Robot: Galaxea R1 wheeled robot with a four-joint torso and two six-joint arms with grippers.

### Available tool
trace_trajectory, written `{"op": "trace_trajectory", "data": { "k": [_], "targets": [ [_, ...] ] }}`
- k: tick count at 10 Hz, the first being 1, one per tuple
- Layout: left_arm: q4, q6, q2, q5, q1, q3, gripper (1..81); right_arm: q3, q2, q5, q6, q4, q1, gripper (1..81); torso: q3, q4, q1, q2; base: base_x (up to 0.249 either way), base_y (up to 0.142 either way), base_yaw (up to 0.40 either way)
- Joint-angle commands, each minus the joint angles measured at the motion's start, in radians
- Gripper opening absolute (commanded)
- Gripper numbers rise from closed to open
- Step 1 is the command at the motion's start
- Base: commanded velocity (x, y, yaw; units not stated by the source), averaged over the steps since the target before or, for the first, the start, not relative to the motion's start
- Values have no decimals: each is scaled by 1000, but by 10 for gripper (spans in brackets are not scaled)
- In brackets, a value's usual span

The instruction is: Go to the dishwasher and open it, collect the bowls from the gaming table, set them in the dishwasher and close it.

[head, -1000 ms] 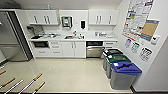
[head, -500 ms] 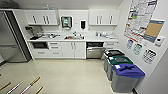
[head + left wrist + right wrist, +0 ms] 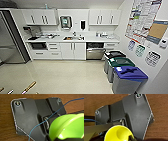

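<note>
Bowls (image 3: 67, 127) (image 3: 118, 133) are seen at both wrists, jaws' state unclear; dishwasher (image 3: 95, 50) should be approached squarely.

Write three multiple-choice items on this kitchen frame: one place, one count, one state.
1. In the head view, where is the dishwasher?
A. Under the counter, right of the sink
B. Left of the steel fridge
C. Against the poster wall, behind the bins

2. How many waste bins stand along the right-hand wall?
A. One
B. Three
C. Five

3. What state are the upper cabinet doors in?
A. All swung open
B. One removed
C. All shut

Answers:
1. A: the dishwasher sits below the counter, right of the sink.
2. B: the waste bins are three in a row, with black, green and blue lids.
3. C: the upper cabinet doors lie flush, with no interior showing.
</note>
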Motion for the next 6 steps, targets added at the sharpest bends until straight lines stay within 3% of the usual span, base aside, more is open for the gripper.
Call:
{"op": "trace_trajectory", "data": {
  "k": [1,6],
  "targets": [
    [8,2,-10,29,-23,-3,10,1,-6,-45,-2,-8,34,10,0,0,0,0,140,-75,0],
    [6,2,-10,29,-23,-3,10,-2,-6,-44,-2,-8,29,10,0,0,0,0,140,-75,0]
  ]
}}
